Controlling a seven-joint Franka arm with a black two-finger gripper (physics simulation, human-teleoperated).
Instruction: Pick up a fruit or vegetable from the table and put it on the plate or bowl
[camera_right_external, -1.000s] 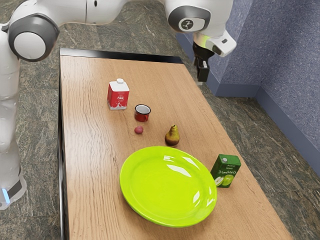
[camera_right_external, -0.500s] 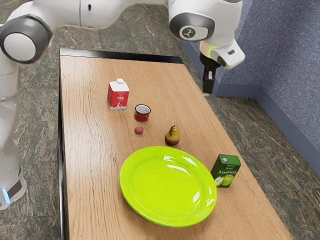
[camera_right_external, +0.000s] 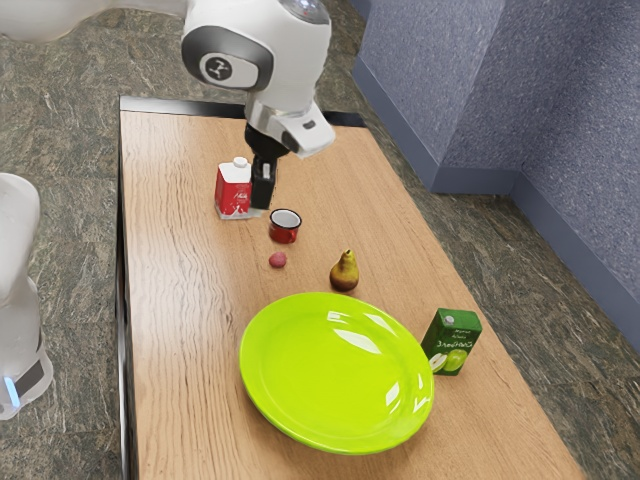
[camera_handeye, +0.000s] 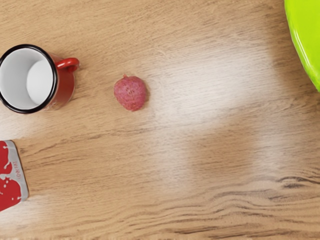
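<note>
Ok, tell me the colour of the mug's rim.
Black, on the red mug with a white inside; it shows best in the wrist view.

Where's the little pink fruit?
In the exterior view, the little pink fruit lies on the table between the red mug and the green plate, with the pear toward that view's right.

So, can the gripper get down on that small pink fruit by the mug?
Probably yes. The gripper hangs above the table near the red mug, and the pink fruit lies on bare wood, apart from the mug and the pear.
</note>
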